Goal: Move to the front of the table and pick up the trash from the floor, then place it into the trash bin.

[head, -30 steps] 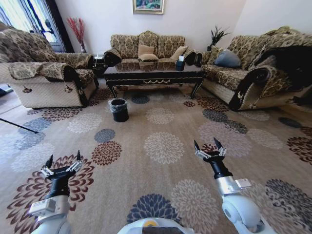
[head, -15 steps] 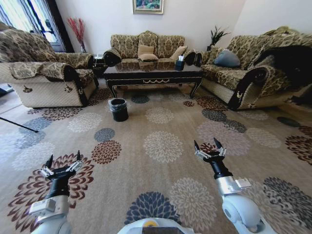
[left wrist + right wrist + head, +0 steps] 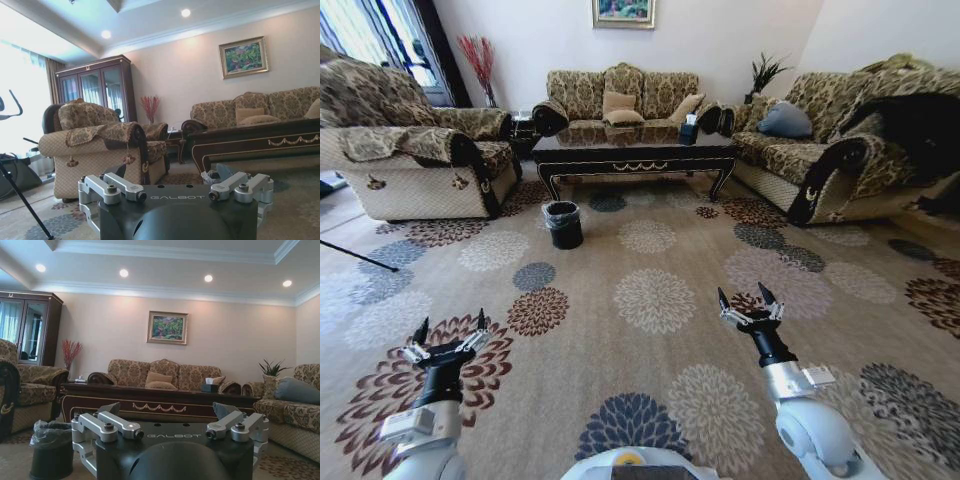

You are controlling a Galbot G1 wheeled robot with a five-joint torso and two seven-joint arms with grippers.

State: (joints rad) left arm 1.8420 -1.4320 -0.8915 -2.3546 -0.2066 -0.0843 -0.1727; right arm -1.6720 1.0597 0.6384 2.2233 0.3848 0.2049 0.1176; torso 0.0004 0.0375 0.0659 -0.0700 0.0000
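The dark glossy table (image 3: pixel 635 152) with its gold scroll ornament stands across the room, in front of the middle sofa. Left of its front stands the black trash bin (image 3: pixel 563 224) with a crinkled liner, on the beige medallion-patterned floor (image 3: pixel 650 300). The trash is out of view. My left gripper (image 3: pixel 450 333) hangs open and empty over the carpet low on the left. Low on the right, my right gripper (image 3: pixel 748 300) is open and empty as well. In the right wrist view the right gripper (image 3: pixel 166 410) points at the table (image 3: pixel 160 407), with the bin (image 3: pixel 51 449) beside it.
A patterned armchair (image 3: pixel 410 160) sits to the left, a sofa (image 3: pixel 620 100) behind the table, and another sofa (image 3: pixel 840 150) to the right. A tissue box (image 3: pixel 690 130) rests on the table. Wide open carpet lies between me and the table.
The carpet pattern close to me has slid very slightly in the head view, so the camera has moved a touch. Both grippers hold the same open pose.
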